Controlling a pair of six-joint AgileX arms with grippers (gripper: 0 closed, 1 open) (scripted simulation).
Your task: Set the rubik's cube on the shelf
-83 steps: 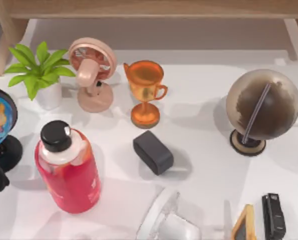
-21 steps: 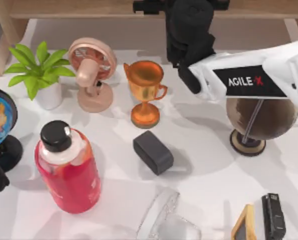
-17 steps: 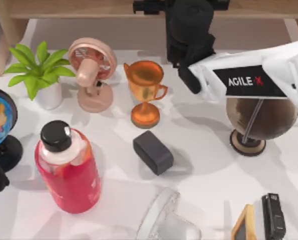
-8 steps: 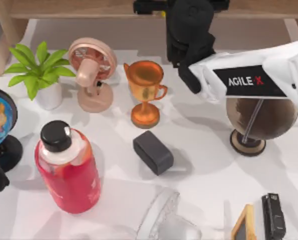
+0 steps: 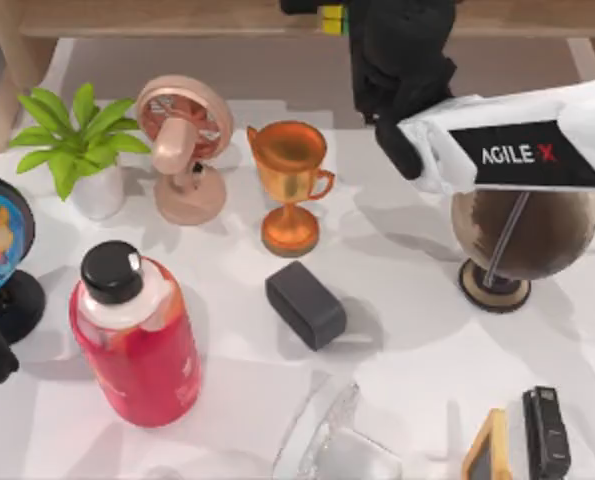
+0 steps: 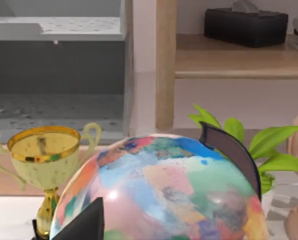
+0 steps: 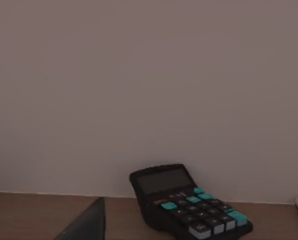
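Up at the far edge of the table, the right arm is reaching over the shelf [image 5: 157, 17], and its dark wrist is covering most of the right gripper [image 5: 322, 8], so I cannot tell how its fingers are standing. A small patch of yellow and green from the rubik's cube [image 5: 331, 16] is peeking out beside the wrist, right at the shelf board; most of the cube is hidden, and whether it is resting on the wood or hanging just above it is not clear. In the right wrist view a black calculator [image 7: 189, 202] is sitting on the brown shelf surface, and one dark finger [image 7: 86, 224] is cutting into the lower edge.

The left arm is sitting parked at the left side of the table, by the colourful globe [image 6: 159, 195]; its gripper is cut off, with only one dark finger tip showing against the globe.

Compared with half a second ago, the right arm is lying a little farther to the right, and the cube's coloured tiles are showing more plainly at the shelf.
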